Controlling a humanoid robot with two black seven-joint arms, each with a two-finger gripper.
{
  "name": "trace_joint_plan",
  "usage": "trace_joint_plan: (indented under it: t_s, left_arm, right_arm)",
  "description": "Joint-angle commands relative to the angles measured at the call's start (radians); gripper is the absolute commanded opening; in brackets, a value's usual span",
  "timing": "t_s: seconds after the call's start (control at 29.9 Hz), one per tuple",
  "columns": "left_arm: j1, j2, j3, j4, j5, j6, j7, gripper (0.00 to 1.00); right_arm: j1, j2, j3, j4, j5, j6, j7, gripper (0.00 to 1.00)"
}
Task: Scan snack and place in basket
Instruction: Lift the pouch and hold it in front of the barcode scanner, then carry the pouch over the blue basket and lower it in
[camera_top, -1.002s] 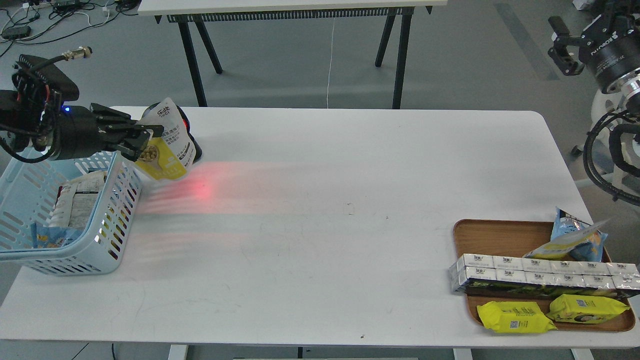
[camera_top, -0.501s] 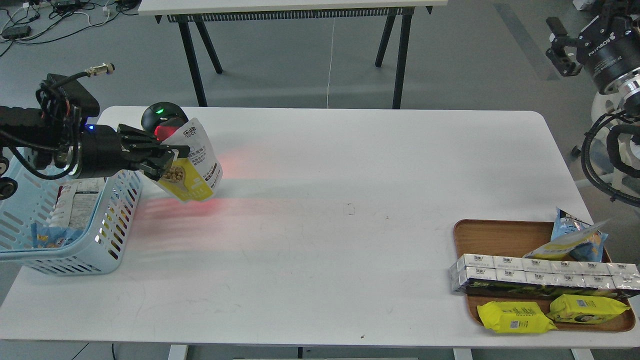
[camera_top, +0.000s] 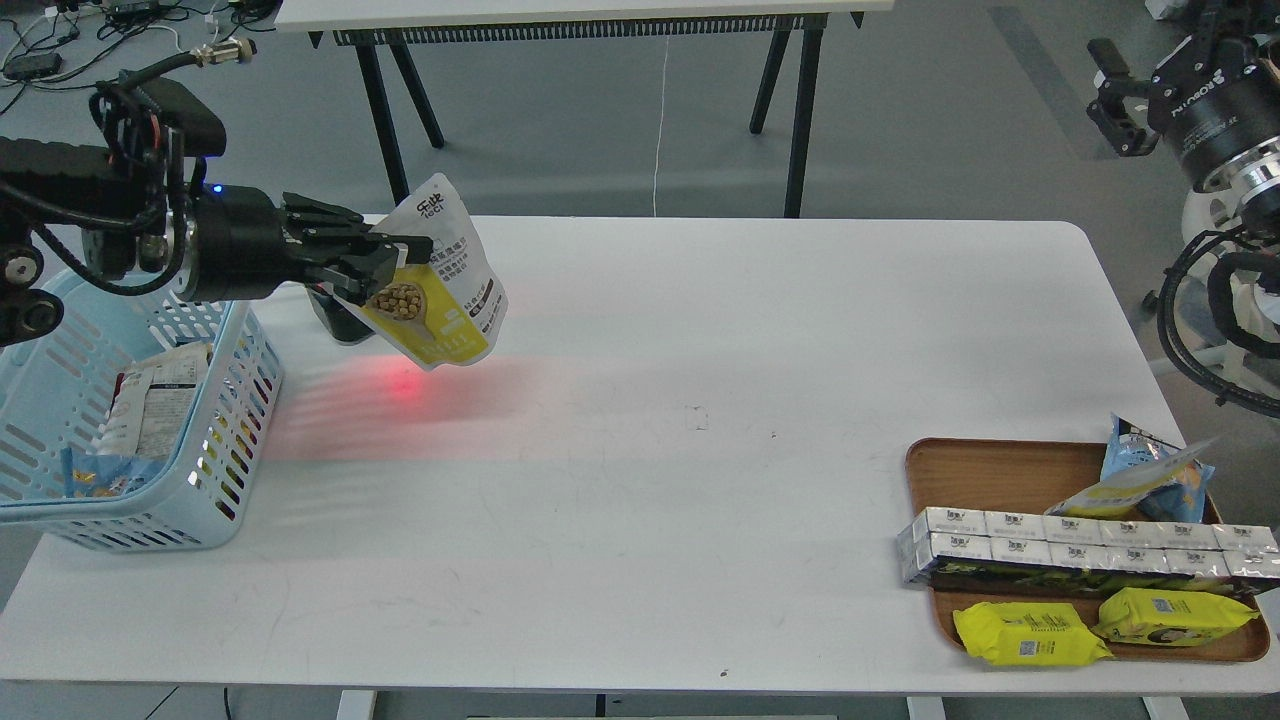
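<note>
Snack pouch (camera_top: 440, 285) hangs tilted above the white tabletop (camera_top: 650, 450), pinched by the left end effector (camera_top: 385, 262) just right of the light blue basket (camera_top: 235, 400), which holds other packets. A red glow (camera_top: 405, 385) marks the surface beneath it. Far right, a wooden tray (camera_top: 985, 465) carries yellow packets (camera_top: 1030, 635); the raised right end effector (camera_top: 1115, 95) is open.
</note>
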Motion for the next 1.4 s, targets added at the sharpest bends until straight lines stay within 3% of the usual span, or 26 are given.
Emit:
trace_joint_plan:
  t_s: [0.0,0.27,0.4,0.63,1.07,1.37]
  left_arm:
    - [-0.01,-0.052,0.006,0.021,-0.016,-0.004,0.0,0.0]
    - [0.013,-0.203,0.015,0.147,-0.031,-0.005,0.0,0.0]
    - [0.088,-0.264,0.026,0.262,-0.031,-0.005,0.0,0.0]
    - [0.128,-0.26,0.044,0.327,-0.019,-0.013,0.0,0.0]
    - [-0.171,0.136,0.026,0.236,0.082,-0.258,0.0,0.0]
    - [-0.185,0.302,0.035,0.224,0.12,-0.275,0.0,0.0]
  right_arm:
    - [0.0,0.001,0.001,0.0,0.0,0.0,0.0,0.98]
    - [0.003,-0.001,0.002,0.003,0.0,0.0,0.0,0.98]
    - [0.004,-0.001,0.007,0.004,0.0,0.0,0.0,0.98]
    - [0.003,-0.006,0.012,0.002,0.0,0.0,0.0,0.98]
    - [0.001,0.001,0.012,-0.015,0.0,0.0,0.0,0.98]
    - [0.001,0.004,0.012,-0.012,0.0,0.0,0.0,0.98]
